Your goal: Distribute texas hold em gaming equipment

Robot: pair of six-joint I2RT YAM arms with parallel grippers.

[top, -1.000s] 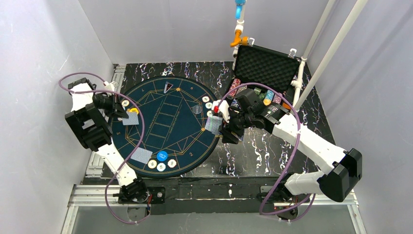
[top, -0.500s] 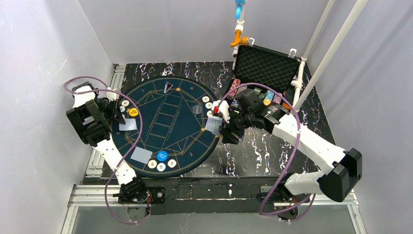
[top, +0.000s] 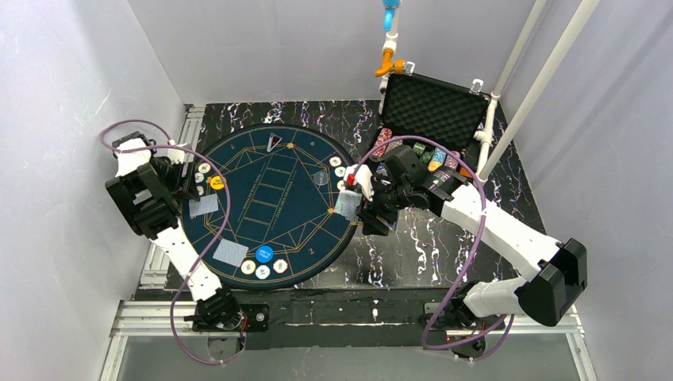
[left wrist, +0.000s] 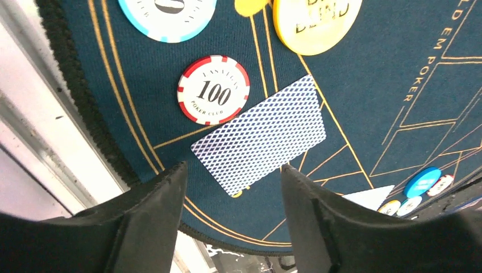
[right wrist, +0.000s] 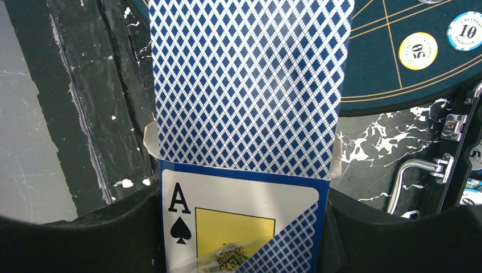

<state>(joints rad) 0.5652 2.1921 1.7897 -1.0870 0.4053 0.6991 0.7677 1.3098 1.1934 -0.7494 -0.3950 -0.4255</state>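
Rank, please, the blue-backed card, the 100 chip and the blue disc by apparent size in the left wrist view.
1. blue-backed card
2. 100 chip
3. blue disc, but it lies farthest from the camera, so that is unsure

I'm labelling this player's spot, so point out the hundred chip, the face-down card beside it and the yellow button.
100 chip (left wrist: 213, 90): left wrist view, its white centre.
face-down card (left wrist: 260, 135): left wrist view, middle of its patterned back.
yellow button (left wrist: 315, 23): left wrist view, its visible lower part.
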